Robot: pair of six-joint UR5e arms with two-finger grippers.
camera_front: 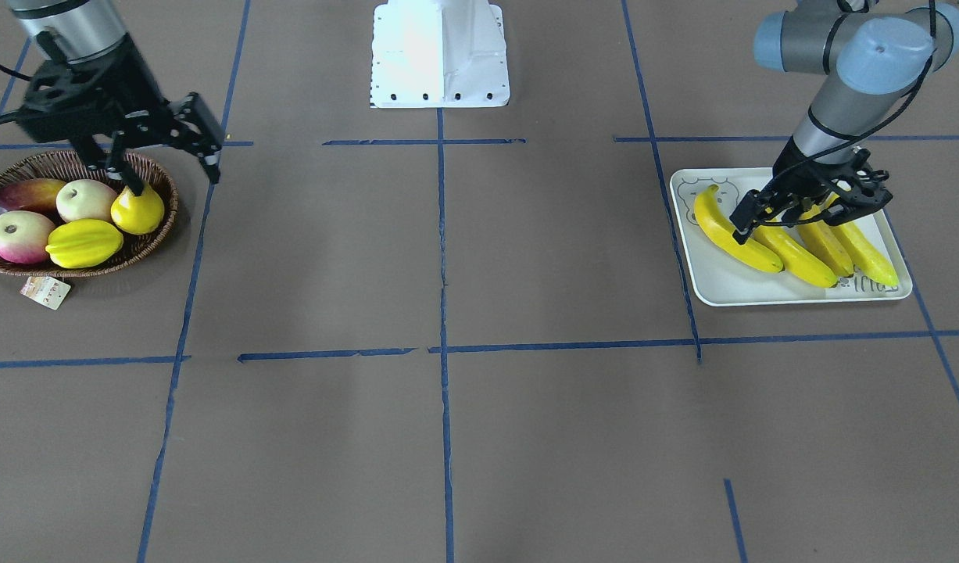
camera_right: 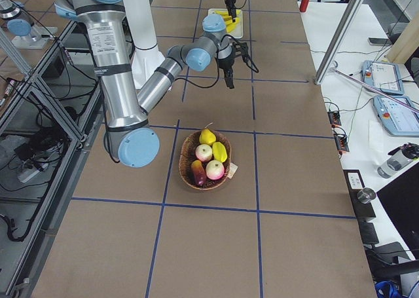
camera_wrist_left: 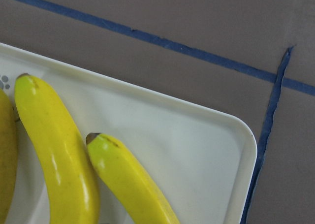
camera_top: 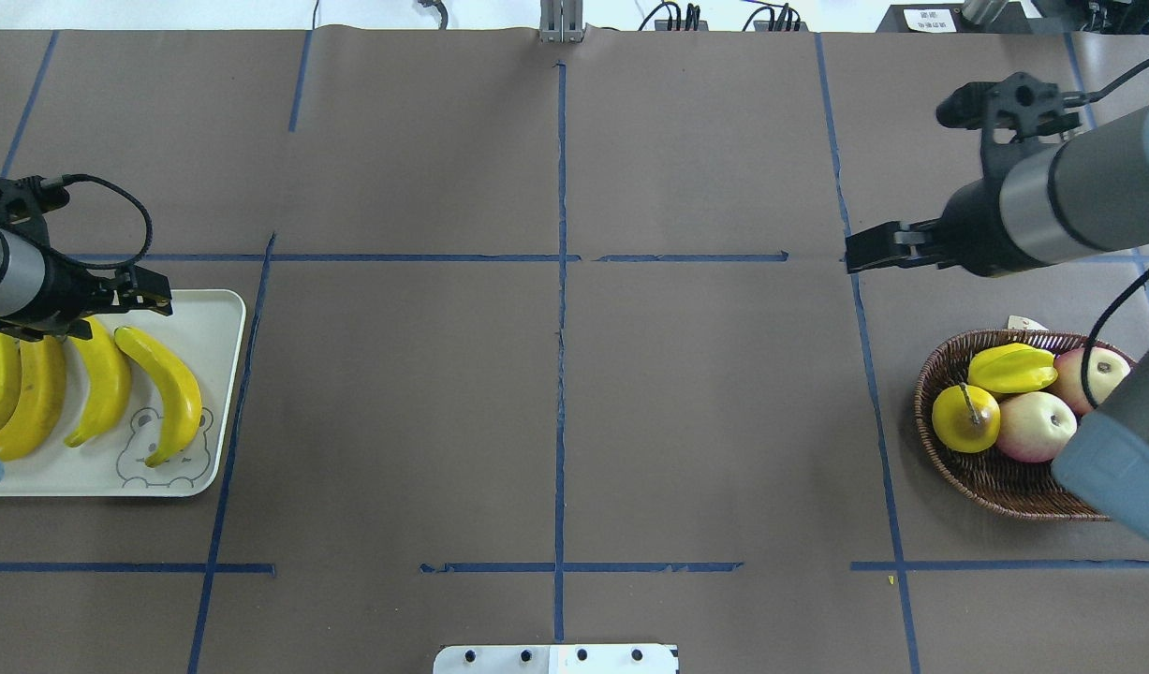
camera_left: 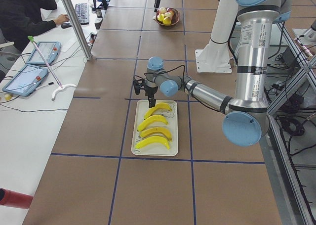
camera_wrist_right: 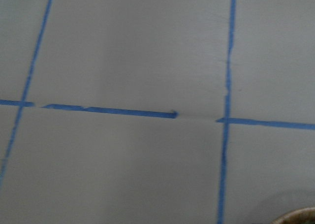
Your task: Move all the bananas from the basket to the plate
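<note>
Four yellow bananas [camera_front: 799,254] lie side by side on the white bear-face plate [camera_front: 729,293]; they also show in the overhead view [camera_top: 167,393] on the plate [camera_top: 216,323]. My left gripper [camera_front: 784,220] hangs open and empty well above the bananas, also seen from overhead [camera_top: 160,290]. The left wrist view shows three bananas [camera_wrist_left: 54,155] and the plate's corner [camera_wrist_left: 197,150]. The wicker basket [camera_front: 169,205] holds no banana. My right gripper [camera_front: 173,178] is open and empty, raised over the table beside the basket [camera_top: 925,393].
The basket holds a yellow starfruit [camera_front: 84,242], a yellow pear [camera_front: 139,209], two apples [camera_front: 22,234] and a dark red mango [camera_front: 18,195]. A paper tag [camera_front: 45,292] lies at its front. The robot's white base [camera_front: 440,55] stands at the table's edge. Blue tape lines cross the brown table.
</note>
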